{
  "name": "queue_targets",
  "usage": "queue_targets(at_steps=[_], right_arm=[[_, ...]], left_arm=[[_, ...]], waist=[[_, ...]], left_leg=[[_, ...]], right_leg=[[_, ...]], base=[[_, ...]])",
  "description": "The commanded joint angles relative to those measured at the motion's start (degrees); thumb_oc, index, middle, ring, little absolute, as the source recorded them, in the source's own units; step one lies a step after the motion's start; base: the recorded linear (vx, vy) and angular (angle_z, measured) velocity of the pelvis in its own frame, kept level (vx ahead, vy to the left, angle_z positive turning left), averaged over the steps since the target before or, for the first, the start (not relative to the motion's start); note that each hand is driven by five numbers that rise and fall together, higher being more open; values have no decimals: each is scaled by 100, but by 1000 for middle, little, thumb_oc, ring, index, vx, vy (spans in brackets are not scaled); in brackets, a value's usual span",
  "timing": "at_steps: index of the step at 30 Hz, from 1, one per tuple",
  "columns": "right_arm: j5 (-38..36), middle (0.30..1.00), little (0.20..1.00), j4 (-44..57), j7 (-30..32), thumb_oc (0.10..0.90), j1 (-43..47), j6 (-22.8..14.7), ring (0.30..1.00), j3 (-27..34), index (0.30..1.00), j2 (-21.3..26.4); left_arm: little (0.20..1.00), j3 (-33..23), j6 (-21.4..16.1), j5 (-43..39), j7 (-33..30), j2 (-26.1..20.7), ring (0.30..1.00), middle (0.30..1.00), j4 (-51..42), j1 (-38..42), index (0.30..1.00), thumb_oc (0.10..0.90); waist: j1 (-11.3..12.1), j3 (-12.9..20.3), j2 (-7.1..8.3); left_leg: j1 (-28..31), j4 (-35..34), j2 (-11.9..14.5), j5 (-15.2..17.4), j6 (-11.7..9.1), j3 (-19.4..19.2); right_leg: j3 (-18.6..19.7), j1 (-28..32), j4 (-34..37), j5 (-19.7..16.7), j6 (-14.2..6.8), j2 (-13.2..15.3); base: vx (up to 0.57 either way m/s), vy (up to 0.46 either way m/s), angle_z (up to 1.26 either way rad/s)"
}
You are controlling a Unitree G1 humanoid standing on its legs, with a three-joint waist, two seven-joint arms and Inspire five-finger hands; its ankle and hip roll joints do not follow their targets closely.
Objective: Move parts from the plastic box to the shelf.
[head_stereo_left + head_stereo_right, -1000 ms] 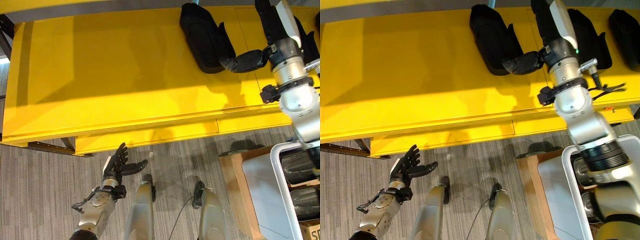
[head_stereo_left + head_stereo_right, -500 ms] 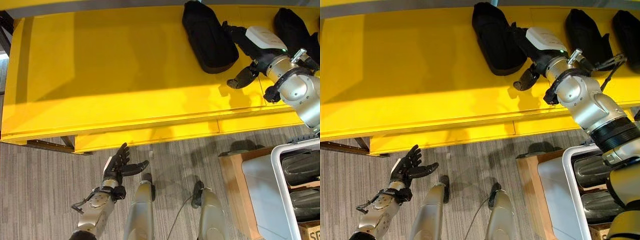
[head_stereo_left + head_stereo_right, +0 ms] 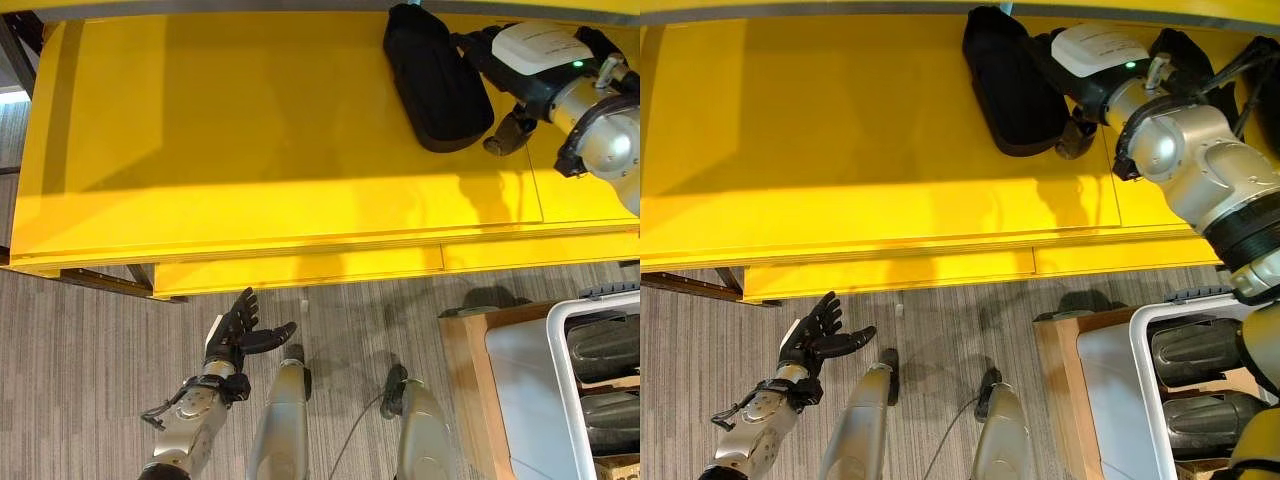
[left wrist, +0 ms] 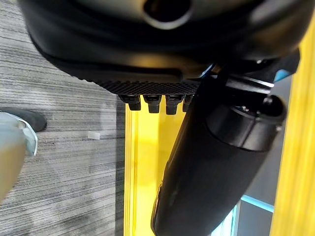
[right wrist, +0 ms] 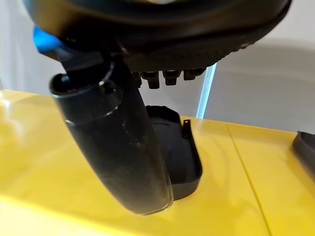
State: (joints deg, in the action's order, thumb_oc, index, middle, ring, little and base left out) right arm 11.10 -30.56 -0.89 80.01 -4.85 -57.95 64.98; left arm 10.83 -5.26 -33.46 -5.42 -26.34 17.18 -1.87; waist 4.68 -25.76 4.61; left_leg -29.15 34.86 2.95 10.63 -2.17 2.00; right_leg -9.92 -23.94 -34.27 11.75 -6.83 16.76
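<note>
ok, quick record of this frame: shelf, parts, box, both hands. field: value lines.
shelf: yellow shelf, broad top mostly bare
part on shelf: black part lying at the back of the shelf
right hand: right hand over the shelf beside that part, thumb apart from it, fingers straight, holding nothing
left hand: left hand low over the grey floor, fingers relaxed, idle
plastic box: white box at lower right, dark parts inside
box support: wooden crate under the box
</note>
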Motion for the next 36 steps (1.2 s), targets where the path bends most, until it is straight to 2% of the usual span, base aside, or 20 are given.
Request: queue_targets(at_steps=[1,12,29,36], right_arm=[[46,1000,1000,-50,243,900,1154,16,1000,-254,1000,573],[-78,1000,1000,-354,153,900,891,51,1000,-183,1000,564],[35,1000,1000,-846,193,900,481,99,1000,164,1000,-164],[114,1000,1000,-960,202,900,247,119,1000,292,1000,-292]], left_arm=[[1000,-104,-540,-21,178,-468,1000,1000,-744,-204,1000,900],[1000,-167,-570,-86,168,-460,1000,1000,-789,-241,1000,900],[1000,-84,-632,-136,78,-396,1000,1000,-830,-45,1000,900],[1000,-88,-640,-116,60,-396,1000,1000,-834,-8,1000,900]], waist=[[81,345,64],[107,257,43],[178,154,-53],[198,135,-63]], left_leg=[[398,-76,372,364,-311,512],[300,-80,338,350,-293,490],[165,-20,315,327,-285,519],[101,38,303,331,-277,540]], right_leg=[[186,-68,-58,-182,117,-94],[174,-153,-74,-183,110,-77],[182,-267,-136,-167,130,-98],[165,-303,-193,-152,141,-86]], base=[[13,-7,4],[7,-2,1],[-2,0,0],[0,0,0]])
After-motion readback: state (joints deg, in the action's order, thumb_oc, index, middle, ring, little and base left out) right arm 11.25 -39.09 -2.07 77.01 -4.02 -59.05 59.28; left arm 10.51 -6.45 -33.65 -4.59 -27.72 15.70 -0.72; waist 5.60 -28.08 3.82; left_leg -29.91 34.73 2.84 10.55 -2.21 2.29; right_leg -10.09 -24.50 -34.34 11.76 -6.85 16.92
